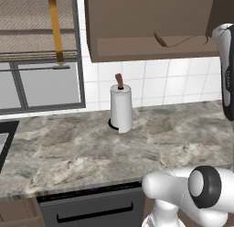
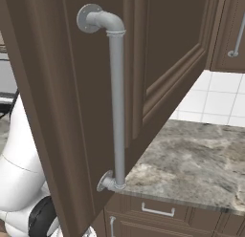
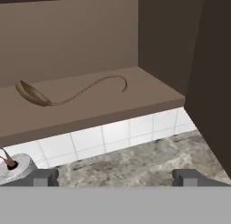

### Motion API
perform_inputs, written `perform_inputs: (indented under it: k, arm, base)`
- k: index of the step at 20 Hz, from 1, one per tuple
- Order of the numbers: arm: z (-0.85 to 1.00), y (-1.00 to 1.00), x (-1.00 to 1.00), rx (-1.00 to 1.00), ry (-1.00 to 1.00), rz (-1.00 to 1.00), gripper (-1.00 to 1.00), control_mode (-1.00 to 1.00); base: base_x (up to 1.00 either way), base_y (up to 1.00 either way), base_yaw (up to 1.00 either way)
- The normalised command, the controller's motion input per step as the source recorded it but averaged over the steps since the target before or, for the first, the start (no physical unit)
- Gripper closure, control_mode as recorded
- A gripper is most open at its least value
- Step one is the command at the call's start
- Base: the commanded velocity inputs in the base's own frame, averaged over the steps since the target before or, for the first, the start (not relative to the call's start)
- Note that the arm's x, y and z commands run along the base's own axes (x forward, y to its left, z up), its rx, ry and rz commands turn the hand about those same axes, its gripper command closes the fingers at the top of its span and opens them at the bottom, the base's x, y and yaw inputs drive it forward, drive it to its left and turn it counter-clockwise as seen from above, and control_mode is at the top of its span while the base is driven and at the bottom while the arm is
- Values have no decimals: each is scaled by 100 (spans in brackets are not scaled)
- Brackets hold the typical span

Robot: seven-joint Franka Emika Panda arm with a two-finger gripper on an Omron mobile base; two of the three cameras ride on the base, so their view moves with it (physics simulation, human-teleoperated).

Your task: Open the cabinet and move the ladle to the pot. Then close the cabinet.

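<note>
Reaching in with the hand [image 3: 115,177] spread wide and empty risks nudging the slim ladle [image 3: 67,94], lying flat on the open cabinet [image 1: 151,27]'s bottom shelf above the surface [image 1: 91,148], backward, or clipping the swung-out door [image 2: 72,112].

One ladle [image 3: 67,94] lies on the floor of one open cabinet [image 1: 137,20], whose one swung-out door [image 2: 72,112] carries one long silver handle [image 2: 116,102]. One paper-towel roll [image 1: 121,108] stands on the one counter [image 1: 91,153]. One window [image 1: 41,52] has one blind. One robot arm, with one tool [image 3: 115,177] of two fingers.
</note>
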Motion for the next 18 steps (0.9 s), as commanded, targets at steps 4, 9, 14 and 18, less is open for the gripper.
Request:
perform_inputs:
  k: [4,9,14,18]
  arm:
    - [-30,-13,40,0,-5,0,-100,-100]
    - [-19,-14,40,0,-7,0,-100,-100]
    - [-4,-23,44,0,-1,0,-100,-100]
    - [0,-21,41,0,0,0,-100,-100]
  base:
    - [0,0,0]
    - [0,0,0]
    - [0,0,0]
    - [0,0,0]
